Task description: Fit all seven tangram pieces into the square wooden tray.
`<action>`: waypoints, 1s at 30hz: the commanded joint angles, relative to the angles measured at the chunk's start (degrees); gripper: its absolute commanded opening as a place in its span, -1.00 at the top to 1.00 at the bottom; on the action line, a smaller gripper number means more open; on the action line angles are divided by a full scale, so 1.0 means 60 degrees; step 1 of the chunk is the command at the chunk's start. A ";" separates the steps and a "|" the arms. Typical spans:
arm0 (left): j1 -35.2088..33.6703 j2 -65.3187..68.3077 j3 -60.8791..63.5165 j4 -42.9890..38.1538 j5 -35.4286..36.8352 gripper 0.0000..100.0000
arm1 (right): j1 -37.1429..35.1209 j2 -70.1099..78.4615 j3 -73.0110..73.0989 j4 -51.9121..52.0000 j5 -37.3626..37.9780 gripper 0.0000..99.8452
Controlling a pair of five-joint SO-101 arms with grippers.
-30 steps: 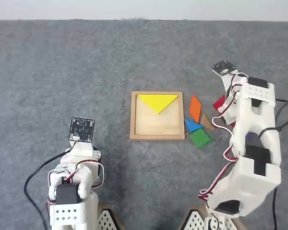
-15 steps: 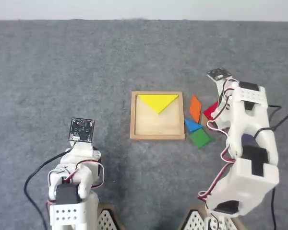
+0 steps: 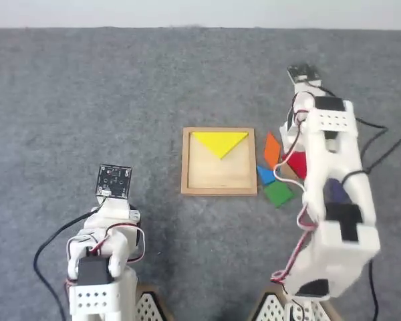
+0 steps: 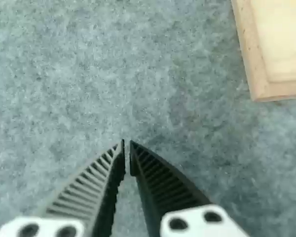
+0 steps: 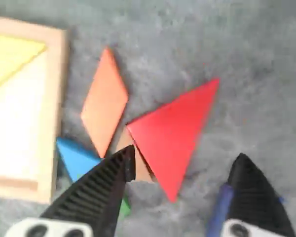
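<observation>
Jaws are held apart on the right gripper [image 5: 186, 157], astride the red triangle [image 5: 175, 133]; the left gripper [image 4: 127, 144] is closed.
Opposite edges should be pinched squarely, with the orange piece [image 5: 104, 106] left undisturbed.

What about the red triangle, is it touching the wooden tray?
Apart. The right wrist view shows the orange piece and grey carpet lying between the red triangle and the tray.
</observation>
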 commanded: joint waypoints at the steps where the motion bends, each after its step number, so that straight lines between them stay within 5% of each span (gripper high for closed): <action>1: 0.0044 -0.0161 -0.0095 0.0029 -0.0015 0.96 | -0.0081 0.0549 -0.0982 0.0110 -0.0513 0.36; 22: 0.0044 -0.0161 -0.0095 0.0029 -0.0015 0.96 | -0.0535 0.1531 -0.1934 0.0344 -0.0982 0.36; 30: 0.0044 -0.0161 -0.0095 0.0029 -0.0015 0.96 | -0.0755 0.1736 -0.2139 0.0491 -0.2051 0.36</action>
